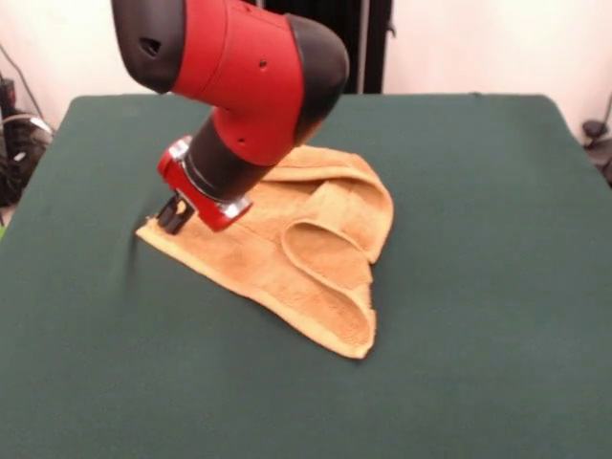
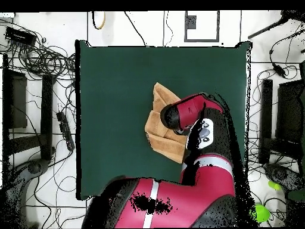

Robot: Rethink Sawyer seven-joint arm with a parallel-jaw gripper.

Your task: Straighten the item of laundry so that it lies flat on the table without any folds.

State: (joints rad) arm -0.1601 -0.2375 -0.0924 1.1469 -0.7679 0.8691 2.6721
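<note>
Front: hand towel (image 1: 316, 258) sits mid-table (image 1: 478, 363), still bunched, one fold looped over its middle, so flattening is mostly left to do. Gripper (image 1: 173, 216) is down at the towel's corner; can't tell fingers' state. No containers.
Overhead: arm covers most of the towel (image 2: 159, 119); gripper hidden.

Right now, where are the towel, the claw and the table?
towel (image 1: 316, 258): front view, the raised fold near its middle.
claw (image 1: 174, 216): front view, dark tips at the towel's corner.
table (image 2: 113, 107): overhead view, bare green cloth.
</note>
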